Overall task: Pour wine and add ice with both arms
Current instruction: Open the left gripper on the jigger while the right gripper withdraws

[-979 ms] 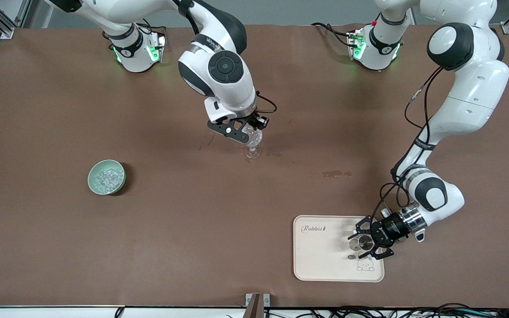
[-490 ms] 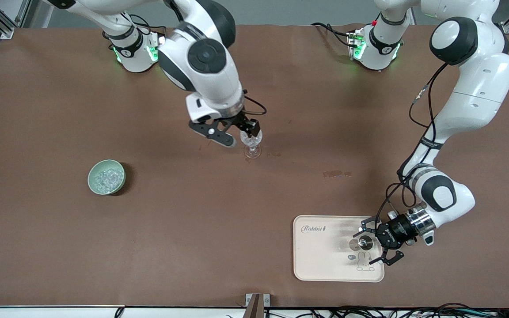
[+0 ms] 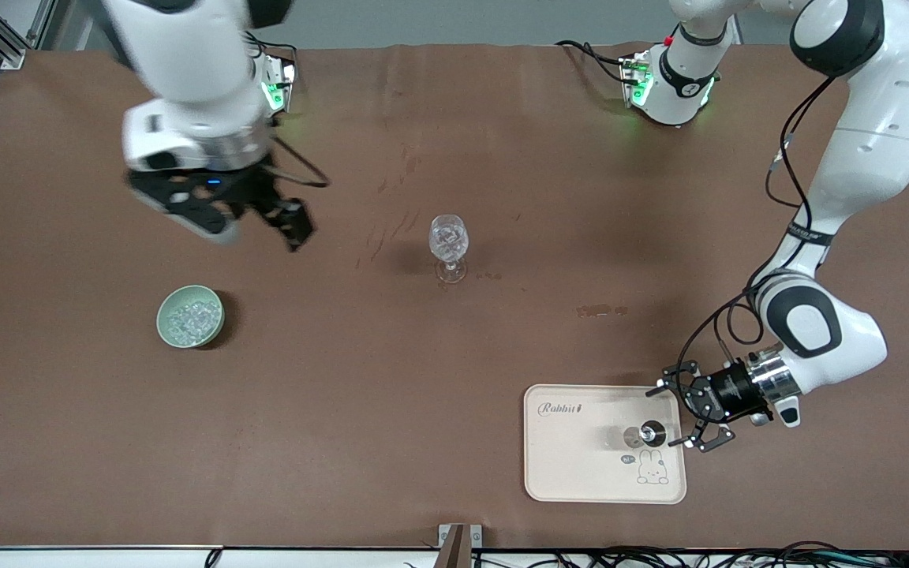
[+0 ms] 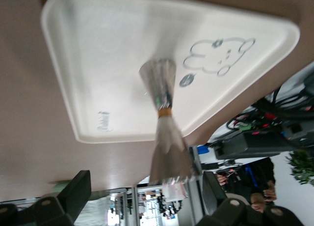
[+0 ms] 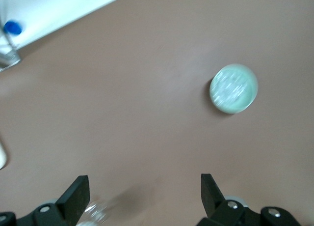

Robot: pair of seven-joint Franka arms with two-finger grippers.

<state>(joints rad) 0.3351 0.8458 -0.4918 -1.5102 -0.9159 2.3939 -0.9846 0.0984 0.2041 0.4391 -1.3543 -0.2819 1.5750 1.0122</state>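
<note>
The clear stemmed glass (image 3: 448, 244) stands mid-table with ice cubes in it; its blurred rim shows in the right wrist view (image 5: 93, 213). The pale green bowl (image 3: 190, 316) holds several ice cubes (image 3: 188, 319) and also shows in the right wrist view (image 5: 234, 88). My right gripper (image 3: 253, 221) is open and empty, up in the air over bare table between bowl and glass (image 5: 142, 194). A silvery metal jigger (image 3: 649, 432) stands on the cream tray (image 3: 573, 465). My left gripper (image 3: 685, 416) is open beside the jigger, apart from it. In the left wrist view (image 4: 142, 196) the jigger (image 4: 164, 123) stands just ahead of the open fingers.
The tray (image 4: 98, 54) has a rabbit drawing and lies near the front edge, toward the left arm's end. Dark stains (image 3: 600, 311) mark the brown table between glass and tray. Cables run along the front edge (image 3: 660, 556).
My right gripper left the glass and swung up and away toward the right arm's end. My left gripper, earlier around the jigger, drew back off it toward the tray's edge.
</note>
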